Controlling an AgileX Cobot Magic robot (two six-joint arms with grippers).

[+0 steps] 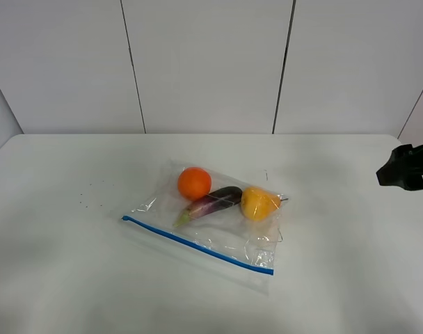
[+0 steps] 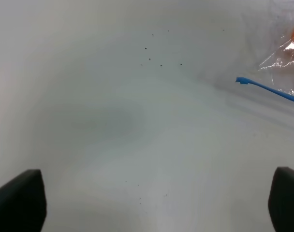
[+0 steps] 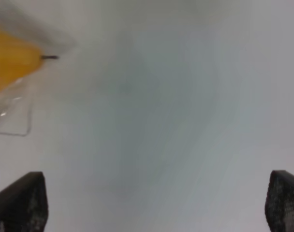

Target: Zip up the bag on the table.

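The clear bag (image 1: 218, 223) lies flat in the middle of the white table (image 1: 65, 271). Its blue zipper strip (image 1: 197, 245) runs along the near long edge. Inside are an orange (image 1: 194, 183), a purple eggplant (image 1: 213, 201) and a yellow fruit (image 1: 258, 202). My left gripper (image 2: 152, 203) is open and empty over bare table, apart from the zipper strip's end (image 2: 263, 87). My right gripper (image 3: 152, 203) is open and empty, beside the bag's end with the yellow fruit (image 3: 9, 60). Its black end (image 1: 405, 167) shows at the right edge of the high view.
A few small dark specks (image 1: 90, 191) dot the table left of the bag, and they also show in the left wrist view (image 2: 159, 53). A panelled white wall (image 1: 211, 62) stands behind the table's far edge.
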